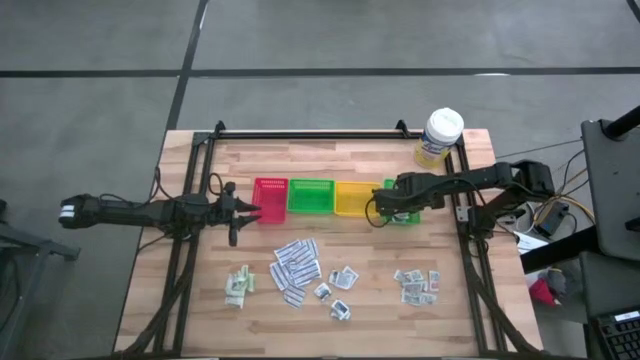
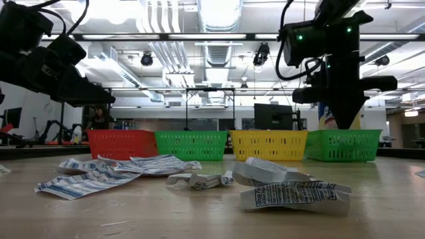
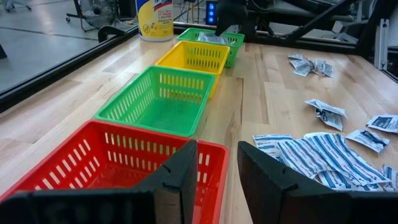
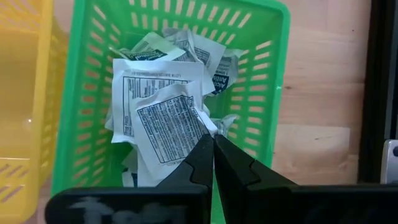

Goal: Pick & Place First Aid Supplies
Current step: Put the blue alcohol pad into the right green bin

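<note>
packets (image 4: 163,118), white and crumpled with black print, are piled in the far-right green tray (image 4: 273,93); right gripper (image 4: 213,149) is pinched shut above them, left gripper (image 3: 217,171) is parted, empty.

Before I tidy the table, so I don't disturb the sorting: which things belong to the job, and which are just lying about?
Job:
- striped strip packets
- pale green sachets
- small square packets
- printed packets
- packets in the far green tray
- red tray, middle green tray, yellow tray

Lying about:
- yellow-labelled tub
</note>
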Controlling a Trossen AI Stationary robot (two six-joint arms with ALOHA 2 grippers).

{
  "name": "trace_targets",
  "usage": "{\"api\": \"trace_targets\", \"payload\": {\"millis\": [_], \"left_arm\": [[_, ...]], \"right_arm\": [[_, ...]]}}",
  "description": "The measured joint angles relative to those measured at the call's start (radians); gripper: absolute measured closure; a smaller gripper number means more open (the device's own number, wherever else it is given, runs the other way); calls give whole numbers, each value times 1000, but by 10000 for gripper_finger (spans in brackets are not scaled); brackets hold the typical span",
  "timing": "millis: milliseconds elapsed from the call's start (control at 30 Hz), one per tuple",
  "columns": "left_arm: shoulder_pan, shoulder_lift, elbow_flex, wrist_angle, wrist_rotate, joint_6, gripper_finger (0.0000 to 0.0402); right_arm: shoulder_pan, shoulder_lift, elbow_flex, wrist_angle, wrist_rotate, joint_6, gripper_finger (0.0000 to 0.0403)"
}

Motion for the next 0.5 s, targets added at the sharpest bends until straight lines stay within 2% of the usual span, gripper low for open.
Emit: {"api": "trace_targets", "payload": {"millis": [500], "left_arm": [[0, 0, 0, 1, 0, 0, 289]], "right_arm": [[1, 3, 0, 5, 0, -44, 394]]}}
